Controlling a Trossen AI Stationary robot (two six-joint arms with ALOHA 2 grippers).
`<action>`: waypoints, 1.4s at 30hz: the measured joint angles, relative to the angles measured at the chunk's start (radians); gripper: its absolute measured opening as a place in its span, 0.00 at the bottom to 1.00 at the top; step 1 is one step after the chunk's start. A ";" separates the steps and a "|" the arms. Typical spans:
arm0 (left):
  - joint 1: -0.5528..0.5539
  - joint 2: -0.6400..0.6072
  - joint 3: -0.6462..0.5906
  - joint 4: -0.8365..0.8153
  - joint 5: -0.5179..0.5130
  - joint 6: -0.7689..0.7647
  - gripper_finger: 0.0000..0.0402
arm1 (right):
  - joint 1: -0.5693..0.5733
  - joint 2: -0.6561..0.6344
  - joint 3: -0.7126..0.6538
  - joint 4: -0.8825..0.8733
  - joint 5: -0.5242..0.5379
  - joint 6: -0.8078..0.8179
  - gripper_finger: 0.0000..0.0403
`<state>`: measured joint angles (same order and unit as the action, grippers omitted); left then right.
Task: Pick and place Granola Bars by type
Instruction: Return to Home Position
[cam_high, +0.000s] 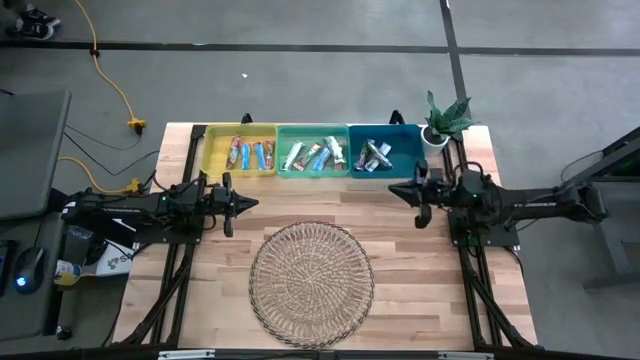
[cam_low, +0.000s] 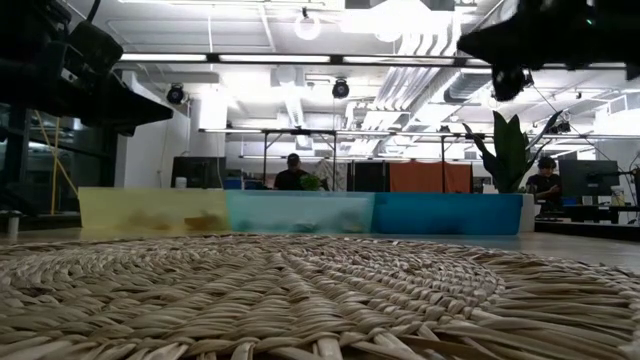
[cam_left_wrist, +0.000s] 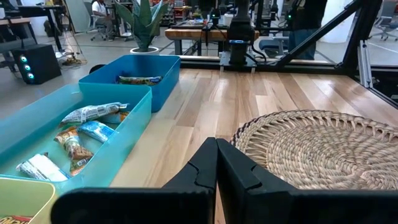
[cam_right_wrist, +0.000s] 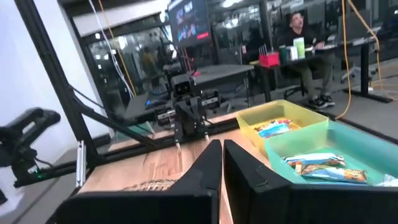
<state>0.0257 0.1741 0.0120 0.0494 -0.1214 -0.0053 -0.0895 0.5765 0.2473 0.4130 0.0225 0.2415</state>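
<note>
Both arms hover over the desk, and every bar I can see lies in a bin.

My left fingers (cam_high: 243, 203) are clenched together on nothing above the desk (cam_high: 200, 290), near the woven mat (cam_high: 312, 282). My right fingers (cam_high: 400, 190) are pressed together and empty too, just in front of the blue bin (cam_high: 408, 162). The bars (cam_high: 315, 155) are spread across three bins in a row along the far edge: the yellow bin (cam_high: 211, 150), the teal bin (cam_high: 283, 150) and the blue one. A potted plant (cam_high: 445, 118) stands beside the blue bin at the corner.
</note>
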 joint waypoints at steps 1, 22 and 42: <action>0.000 0.000 0.000 0.000 0.000 0.000 0.00 | 0.000 -0.029 -0.028 0.014 0.001 0.007 0.00; 0.000 0.000 0.000 0.000 0.000 0.000 0.00 | 0.069 -0.308 -0.186 -0.105 -0.167 0.066 0.00; 0.000 0.000 0.000 0.000 0.000 0.000 0.00 | 0.196 -0.310 -0.237 -0.272 0.107 -0.229 0.00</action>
<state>0.0257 0.1738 0.0120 0.0494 -0.1212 -0.0054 0.1061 0.2668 0.0101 0.1412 0.1298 0.0129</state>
